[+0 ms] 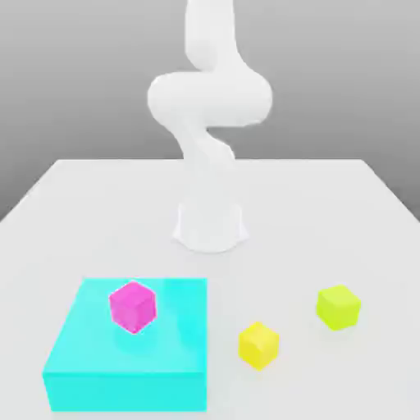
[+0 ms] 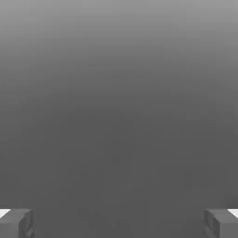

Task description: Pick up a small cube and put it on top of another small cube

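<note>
Our pincer (image 2: 119,223) stood wide, its two grey fingertips (image 2: 16,223) far apart with nothing between them and only plain grey beyond. In the exterior view our white arm (image 1: 209,98) rose from its base on the white table (image 1: 344,205). Well away from the pincer, the small golden-yellow cube (image 1: 259,344) sat on the table between the cyan block (image 1: 123,361), bearing a magenta cube (image 1: 132,306), and the lime cube (image 1: 338,307).

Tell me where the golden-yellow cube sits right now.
In the exterior view, the golden-yellow cube rests on the table, between the cyan block and the lime cube, touching neither.
</note>
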`<move>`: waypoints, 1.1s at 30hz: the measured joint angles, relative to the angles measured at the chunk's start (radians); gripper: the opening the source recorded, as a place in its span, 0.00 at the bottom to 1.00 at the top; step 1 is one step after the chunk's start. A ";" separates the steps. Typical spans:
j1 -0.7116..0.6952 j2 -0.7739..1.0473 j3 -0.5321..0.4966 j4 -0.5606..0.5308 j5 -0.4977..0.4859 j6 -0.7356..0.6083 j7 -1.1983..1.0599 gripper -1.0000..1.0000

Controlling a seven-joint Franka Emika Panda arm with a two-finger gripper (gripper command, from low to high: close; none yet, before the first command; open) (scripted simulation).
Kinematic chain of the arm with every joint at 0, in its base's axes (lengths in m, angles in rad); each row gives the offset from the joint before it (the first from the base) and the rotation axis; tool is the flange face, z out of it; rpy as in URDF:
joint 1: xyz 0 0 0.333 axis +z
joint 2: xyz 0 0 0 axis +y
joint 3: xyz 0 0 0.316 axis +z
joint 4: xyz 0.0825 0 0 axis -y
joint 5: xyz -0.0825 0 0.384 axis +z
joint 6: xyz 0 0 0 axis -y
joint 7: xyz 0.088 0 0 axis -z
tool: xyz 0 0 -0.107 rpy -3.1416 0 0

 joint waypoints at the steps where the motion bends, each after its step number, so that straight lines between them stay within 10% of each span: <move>1: -0.031 0.034 0.034 -0.013 -0.028 0.013 0.050 0.50; 21: -0.336 0.673 0.358 -0.252 -0.490 0.243 0.942 0.50; 27: -0.315 0.785 0.376 -0.342 -0.430 0.369 1.069 0.50; 33: -0.316 0.818 0.468 -0.433 -0.148 0.512 1.018 0.50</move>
